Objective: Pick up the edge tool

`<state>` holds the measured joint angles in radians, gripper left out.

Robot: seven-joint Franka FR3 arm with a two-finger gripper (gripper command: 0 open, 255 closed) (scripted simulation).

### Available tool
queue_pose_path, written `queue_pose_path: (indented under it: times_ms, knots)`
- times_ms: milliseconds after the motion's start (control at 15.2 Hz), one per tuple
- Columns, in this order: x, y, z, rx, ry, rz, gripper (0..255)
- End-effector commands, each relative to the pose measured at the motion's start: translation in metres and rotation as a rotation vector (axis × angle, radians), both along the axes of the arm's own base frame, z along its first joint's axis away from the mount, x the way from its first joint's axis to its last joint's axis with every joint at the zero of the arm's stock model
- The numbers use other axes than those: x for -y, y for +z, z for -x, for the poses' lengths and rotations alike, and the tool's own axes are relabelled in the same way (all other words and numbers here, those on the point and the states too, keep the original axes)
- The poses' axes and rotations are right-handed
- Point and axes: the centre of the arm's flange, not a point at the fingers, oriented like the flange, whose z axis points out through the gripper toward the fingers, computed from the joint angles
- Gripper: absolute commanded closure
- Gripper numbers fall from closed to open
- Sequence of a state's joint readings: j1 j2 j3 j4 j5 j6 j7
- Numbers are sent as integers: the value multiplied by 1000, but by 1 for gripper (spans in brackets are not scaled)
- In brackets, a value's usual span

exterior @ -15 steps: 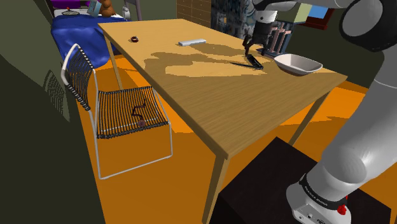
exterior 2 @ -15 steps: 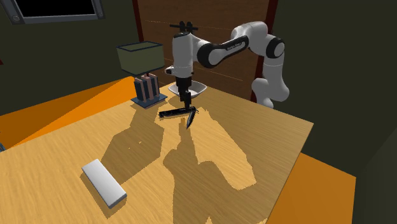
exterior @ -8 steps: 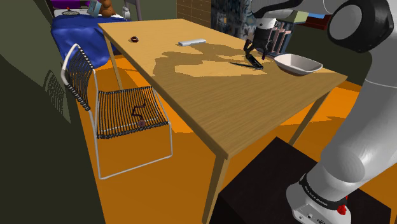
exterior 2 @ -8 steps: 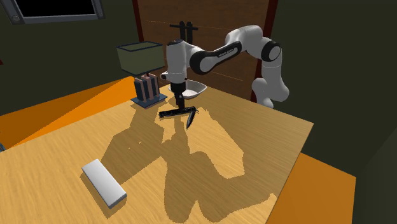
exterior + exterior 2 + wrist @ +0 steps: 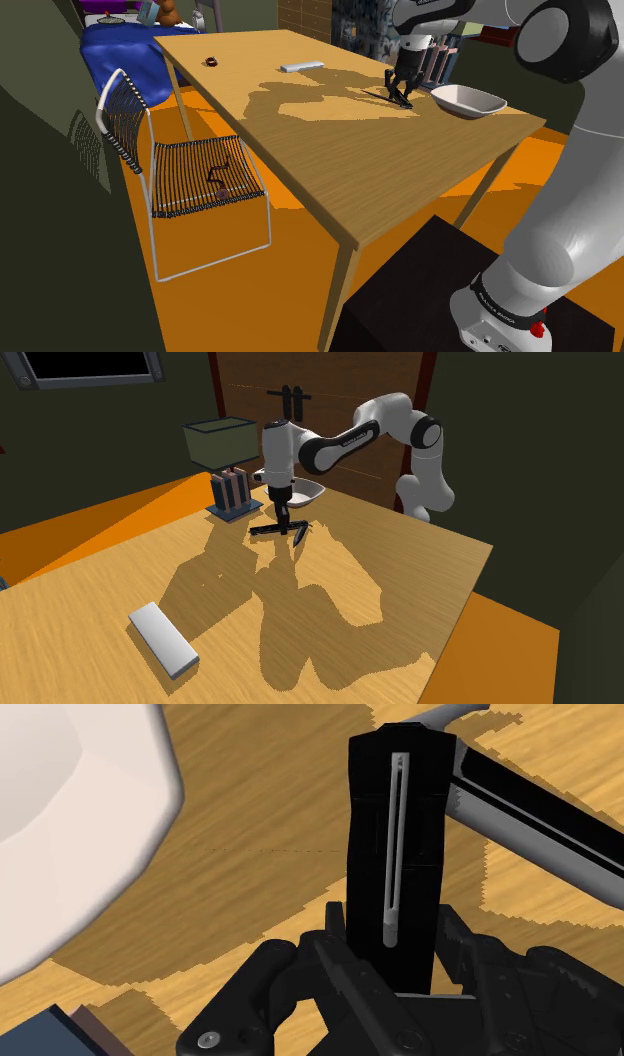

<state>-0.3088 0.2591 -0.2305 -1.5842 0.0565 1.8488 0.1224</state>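
Note:
The edge tool is a black folding knife (image 5: 395, 854) with a grey clip on its handle, half unfolded, its other limb (image 5: 540, 814) angling away. It rests on the wooden table (image 5: 330, 150) beside the white bowl (image 5: 467, 99). My gripper (image 5: 392, 944) points straight down and is shut on the handle, one finger against each side. In the shoulder view the gripper (image 5: 402, 86) stands on the knife (image 5: 398, 97). In the second exterior view the gripper (image 5: 282, 520) meets the knife (image 5: 270, 530) at table level.
The white bowl (image 5: 305, 492) and a rack of upright slabs (image 5: 232, 492) under a green box (image 5: 218, 442) stand just behind the knife. A grey flat block (image 5: 302, 67) and a small dark object (image 5: 212, 62) lie farther along the table. A wire chair (image 5: 190, 175) stands beside it.
The gripper has come down over the knife and its fingers have closed on the handle. The knife lies where it did.

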Motion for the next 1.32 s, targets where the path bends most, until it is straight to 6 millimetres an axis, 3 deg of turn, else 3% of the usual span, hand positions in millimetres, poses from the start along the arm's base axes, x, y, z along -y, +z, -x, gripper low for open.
queue_pose_path:
  times_ms: [0,330,1254]
  knots:
    - [2,-7,1,-12,-4,-1,255]
    - [3,-5,2,-12,-4,-1,255]
    - [3,69,2,-12,-4,-1,255]
